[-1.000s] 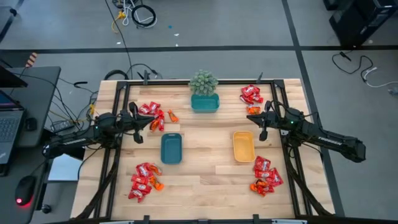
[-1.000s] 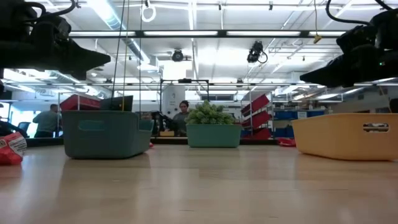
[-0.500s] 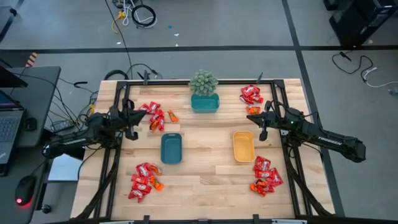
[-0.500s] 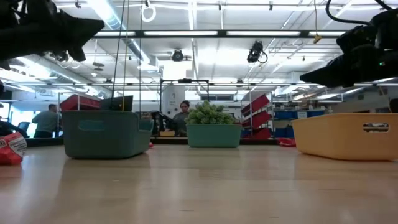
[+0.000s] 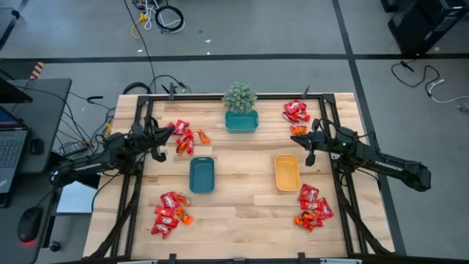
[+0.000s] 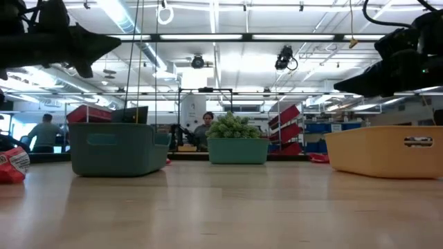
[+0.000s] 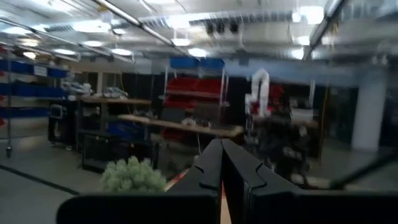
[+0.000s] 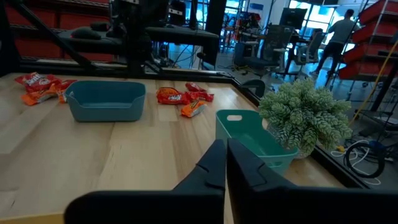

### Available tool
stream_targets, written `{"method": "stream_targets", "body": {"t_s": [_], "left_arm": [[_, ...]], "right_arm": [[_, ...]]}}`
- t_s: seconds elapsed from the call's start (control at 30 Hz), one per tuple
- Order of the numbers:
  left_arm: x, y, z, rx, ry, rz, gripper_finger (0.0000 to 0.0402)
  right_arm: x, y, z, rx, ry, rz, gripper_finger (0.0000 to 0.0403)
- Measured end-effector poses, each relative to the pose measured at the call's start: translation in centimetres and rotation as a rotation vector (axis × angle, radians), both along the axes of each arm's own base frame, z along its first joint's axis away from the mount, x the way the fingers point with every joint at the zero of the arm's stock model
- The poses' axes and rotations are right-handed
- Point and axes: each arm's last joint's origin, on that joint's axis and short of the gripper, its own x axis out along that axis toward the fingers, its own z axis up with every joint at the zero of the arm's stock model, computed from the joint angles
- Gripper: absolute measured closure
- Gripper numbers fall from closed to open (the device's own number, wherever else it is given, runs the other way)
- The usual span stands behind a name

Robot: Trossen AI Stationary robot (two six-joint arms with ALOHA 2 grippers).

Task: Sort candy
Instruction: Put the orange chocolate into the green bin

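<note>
Left gripper (image 5: 163, 139), fingers pressed together empty, hovers beside the rear-left candy pile (image 5: 182, 135); right gripper (image 5: 308, 144) likewise closed. Low view: blue tray (image 6: 118, 148) and yellow tray (image 6: 385, 150) look unfilled. Sorting apparently unstarted.

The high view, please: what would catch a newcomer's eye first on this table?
Four heaps of red and orange candy lie near the table's corners. Between them a blue tray and a yellow tray sit side by side, both seemingly bare inside, with a potted plant behind a teal tray at the far edge. The left gripper hangs by the far-left heap; the right gripper waits opposite.
</note>
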Motion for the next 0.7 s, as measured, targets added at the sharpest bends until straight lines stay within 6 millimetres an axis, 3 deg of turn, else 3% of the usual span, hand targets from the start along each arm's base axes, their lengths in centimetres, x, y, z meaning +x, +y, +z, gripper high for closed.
{"method": "stream_targets", "body": {"t_s": [0.27, 0.53, 0.7], "left_arm": [[0.5, -0.2, 0.5, -0.208, 0.103, -0.153, 0.0392], [2.1, 0.2, -0.2, -0.444, 0.320, -0.158, 0.0392], [3.8, 0.4, 1.8, -0.539, 0.439, -0.181, 0.0392]], "right_arm": [[0.0, 0.0, 0.0, 0.000, 0.000, 0.000, 0.0400], [0.0, 0.0, 0.0, 0.000, 0.000, 0.000, 0.0401], [0.0, 0.0, 0.0, 0.000, 0.000, 0.000, 0.0402]]}}
